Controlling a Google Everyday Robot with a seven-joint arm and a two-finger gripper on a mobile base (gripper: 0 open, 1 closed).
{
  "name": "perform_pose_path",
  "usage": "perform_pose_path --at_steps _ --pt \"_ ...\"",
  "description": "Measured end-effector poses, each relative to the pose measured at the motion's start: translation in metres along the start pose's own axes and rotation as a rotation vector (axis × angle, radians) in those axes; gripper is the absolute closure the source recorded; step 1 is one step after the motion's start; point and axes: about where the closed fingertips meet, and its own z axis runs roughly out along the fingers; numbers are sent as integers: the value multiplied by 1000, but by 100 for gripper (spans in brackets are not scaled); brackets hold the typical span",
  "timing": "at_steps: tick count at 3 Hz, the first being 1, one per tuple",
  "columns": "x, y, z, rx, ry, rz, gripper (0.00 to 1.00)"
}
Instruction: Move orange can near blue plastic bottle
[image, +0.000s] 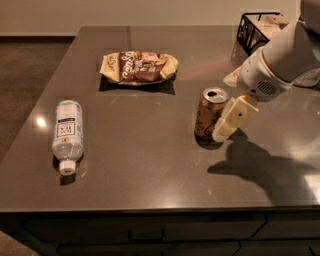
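Note:
The orange can (208, 114) stands upright on the dark table (150, 150), right of centre, its silver top open. The blue plastic bottle (67, 133) lies on its side near the table's left edge, white cap pointing to the front. My gripper (223, 131) hangs down from the white arm at the right. It sits right against the can's right side, near the can's top. The can and the bottle are far apart.
A brown-and-cream snack bag (139, 66) lies at the back centre. A black wire basket (258, 29) holding a bag stands at the back right corner. The table's front edge runs along the bottom, with drawers below.

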Motion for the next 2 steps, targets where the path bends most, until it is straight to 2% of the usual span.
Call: perform_pose_path --at_steps 1,2 --pt "-14 3 12 -30 -44 0 0" --pt "-21 5 20 -49 -62 0 17"
